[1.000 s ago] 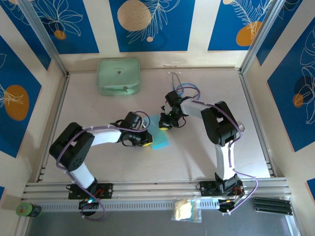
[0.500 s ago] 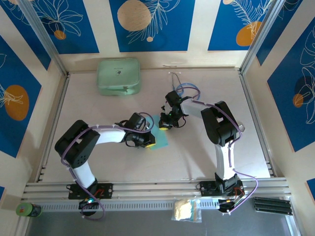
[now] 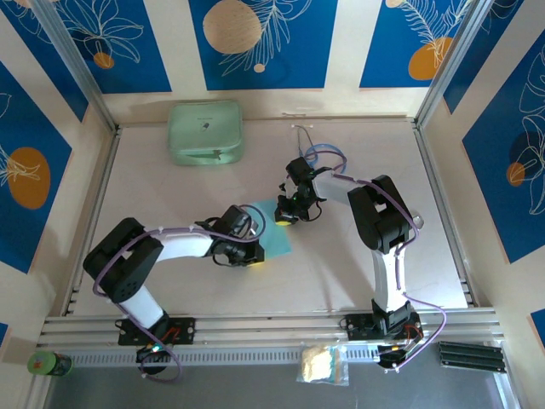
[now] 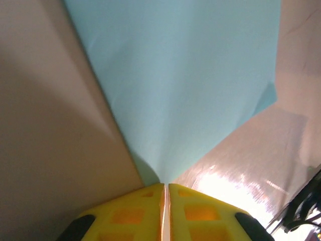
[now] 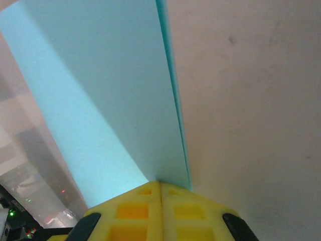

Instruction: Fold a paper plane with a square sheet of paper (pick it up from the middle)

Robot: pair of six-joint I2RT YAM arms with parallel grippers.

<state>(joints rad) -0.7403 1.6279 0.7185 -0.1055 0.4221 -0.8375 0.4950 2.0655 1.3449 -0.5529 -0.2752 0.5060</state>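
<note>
Placement: thin light-blue square sheet of paper (image 3: 278, 239) mid-tabletop (image 3: 170, 196), long axis roughly 11-to-5 o'clock. Left pincer (image 4: 165, 185) part open at its 8 o'clock edge, pinched tight by right pincer (image 5: 160, 182) at 12 o'clock; both equally near.

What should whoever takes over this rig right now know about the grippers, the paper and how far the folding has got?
Grippers: the left gripper is part open at the square sheet of paper at its left side. The right gripper is shut on the same sheet at its far edge.
Where: the sheet is mid-table between the two arms, well apart from the mint-green case at the far left.
Done: only the right gripper has hold of the sheet. The right wrist view shows what looks like a doubled edge, so a first fold may be in.
Left: no pointed plane shape yet. The nose and wing folds apparently remain.
</note>
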